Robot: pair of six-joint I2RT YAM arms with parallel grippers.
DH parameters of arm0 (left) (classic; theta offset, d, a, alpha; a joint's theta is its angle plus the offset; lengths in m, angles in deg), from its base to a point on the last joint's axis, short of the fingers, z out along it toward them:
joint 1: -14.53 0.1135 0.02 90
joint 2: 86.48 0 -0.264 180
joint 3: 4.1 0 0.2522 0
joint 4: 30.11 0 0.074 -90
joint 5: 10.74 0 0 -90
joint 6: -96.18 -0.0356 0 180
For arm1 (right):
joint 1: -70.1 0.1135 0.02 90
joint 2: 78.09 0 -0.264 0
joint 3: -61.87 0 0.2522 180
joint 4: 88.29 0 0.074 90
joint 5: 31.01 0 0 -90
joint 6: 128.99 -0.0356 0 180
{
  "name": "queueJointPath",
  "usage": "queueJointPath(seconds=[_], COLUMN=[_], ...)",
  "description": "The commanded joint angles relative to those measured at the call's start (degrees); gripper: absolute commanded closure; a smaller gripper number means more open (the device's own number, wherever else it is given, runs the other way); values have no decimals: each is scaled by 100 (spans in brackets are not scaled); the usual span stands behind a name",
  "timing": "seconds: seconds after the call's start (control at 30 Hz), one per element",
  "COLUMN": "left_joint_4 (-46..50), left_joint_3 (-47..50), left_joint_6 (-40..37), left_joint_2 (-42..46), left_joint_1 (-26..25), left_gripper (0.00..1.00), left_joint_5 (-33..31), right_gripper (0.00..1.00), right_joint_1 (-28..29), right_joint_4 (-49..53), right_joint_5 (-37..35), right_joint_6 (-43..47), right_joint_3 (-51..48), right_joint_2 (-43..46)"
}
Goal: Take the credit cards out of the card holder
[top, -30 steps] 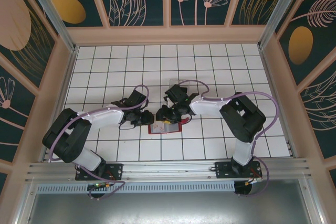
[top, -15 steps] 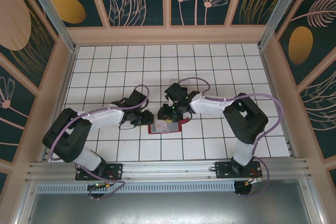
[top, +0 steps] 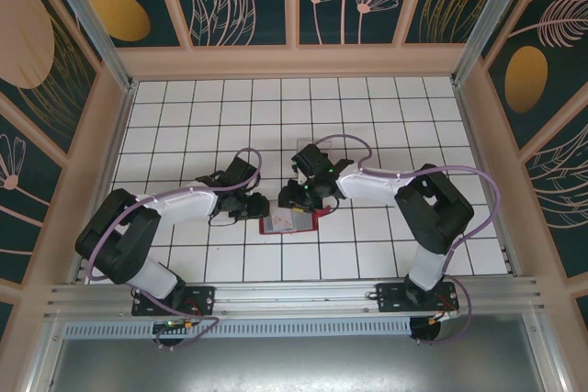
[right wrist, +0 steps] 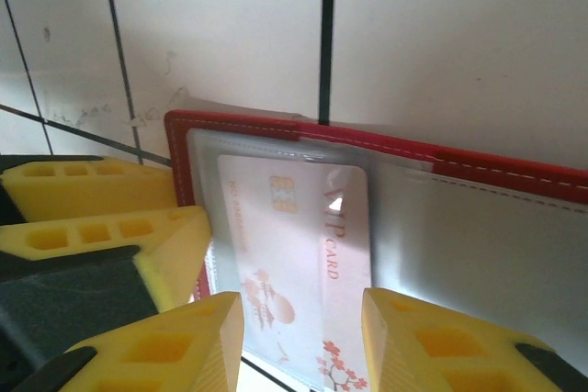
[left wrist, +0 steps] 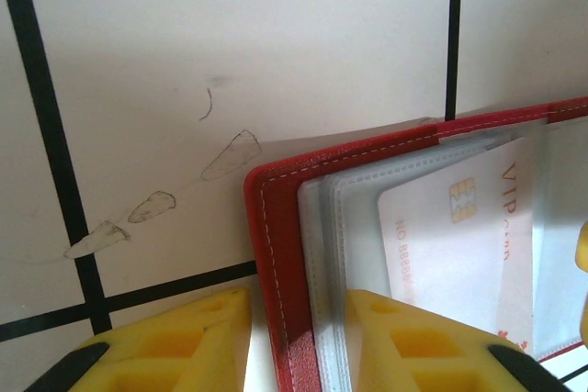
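My left gripper (left wrist: pixel 294 311) is partly open at the card holder (left wrist: pixel 274 254). The red stitched edge runs btwn its two yellow fingers, one on the tile side and the other over the clear sleeves (left wrist: pixel 354 227). From the right wrist cam those left fingers (right wrist: pixel 101 227) sit stacked at the holder's left edge, touching it. The holder lies open on the white tiled table (left wrist: pixel 276 52), grey-clear inside up. From the top cam it's near the middle of the floor, just in front of both wrists, w/ my two arms meeting over it.

A pale credit card (right wrist: pixel 299 245) w/ a gold chip and "VIP CARD" print lies among the sleeves, inside the red rim. Its long side runs toward my right gripper (right wrist: pixel 301 305). That gripper's jaws stand apart w/ the card's near end btwn them. I can't tell if the pads actually bite on its edges, since the contact is cut off at the bottom of the wrist cam.
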Motion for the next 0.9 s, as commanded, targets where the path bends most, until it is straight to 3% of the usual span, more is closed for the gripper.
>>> queueJointPath(seconds=[0.0,0.4,0.87], left_joint_4=[242,286,664], left_joint_3=[-170,-218,-276], left_joint_6=[-78,-116,-276], left_joint_2=[58,-133,-429], left_joint_1=[-65,-149,-231], left_gripper=[65,63,65], left_joint_5=[-90,-81,-589], right_gripper=[61,61,65], right_joint_1=[-37,-135,-148], right_joint_4=[-135,-219,-378], right_joint_5=[39,43,338], right_joint_6=[39,66,150], right_joint_3=[-121,-281,-279], right_joint_2=[82,73,-183])
